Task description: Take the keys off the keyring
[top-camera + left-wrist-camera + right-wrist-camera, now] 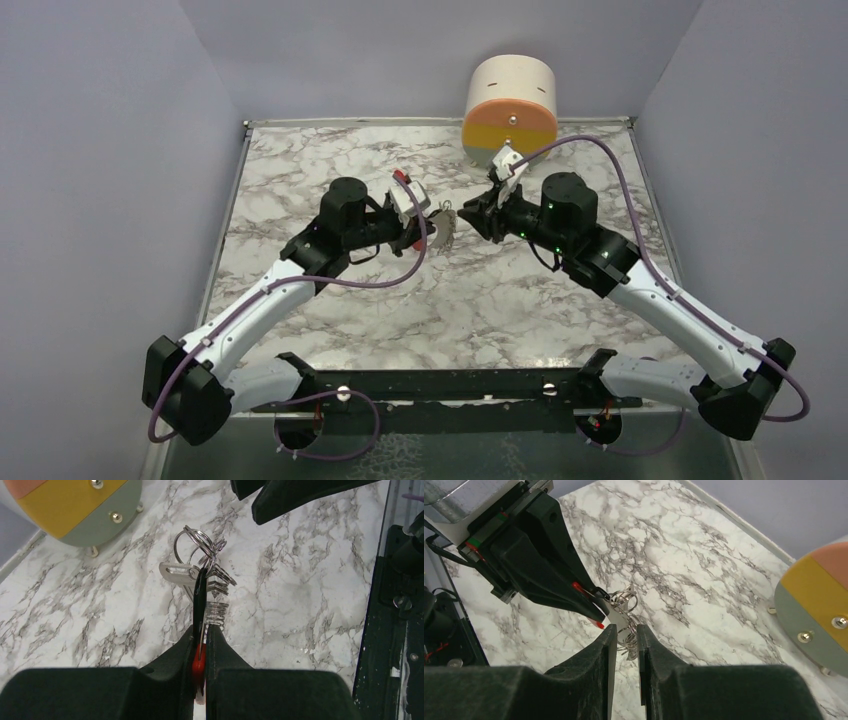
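My left gripper (201,630) is shut on the red plastic head (198,666) of the keys and holds the bunch above the marble table. A flat silver key (177,572) and jagged silvery blades (220,582) stick out past the fingertips, and the thin wire keyring (212,550) loops at their far end. My right gripper (626,630) faces the bunch with its jaws a narrow gap apart. The metal loops (624,599) sit at and just beyond its tips, and nothing is pinched. In the top view the keys (443,222) hang between the left gripper (425,225) and the right gripper (478,212).
A round drum (510,105) with an orange, yellow and grey face stands at the table's far edge, just behind the right gripper. It also shows in the left wrist view (65,505) and the right wrist view (819,600). Walls close in the table's sides.
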`<move>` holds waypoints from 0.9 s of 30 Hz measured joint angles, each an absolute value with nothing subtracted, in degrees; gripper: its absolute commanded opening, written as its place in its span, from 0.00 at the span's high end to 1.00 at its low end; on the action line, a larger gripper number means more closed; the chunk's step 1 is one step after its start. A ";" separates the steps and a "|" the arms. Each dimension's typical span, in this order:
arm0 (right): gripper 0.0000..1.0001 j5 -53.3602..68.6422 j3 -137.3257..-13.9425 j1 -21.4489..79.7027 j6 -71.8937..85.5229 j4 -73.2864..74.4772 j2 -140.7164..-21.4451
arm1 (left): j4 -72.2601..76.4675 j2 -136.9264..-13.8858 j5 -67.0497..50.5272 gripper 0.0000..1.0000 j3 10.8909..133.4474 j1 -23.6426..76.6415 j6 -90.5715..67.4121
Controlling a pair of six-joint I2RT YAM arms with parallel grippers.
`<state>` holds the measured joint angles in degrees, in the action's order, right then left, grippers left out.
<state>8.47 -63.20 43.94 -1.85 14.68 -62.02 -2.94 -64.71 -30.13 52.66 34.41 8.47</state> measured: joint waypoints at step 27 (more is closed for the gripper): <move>0.84 19.90 -71.18 47.03 -2.28 24.32 -70.72 | -11.88 -70.61 -41.63 1.00 57.74 34.63 19.55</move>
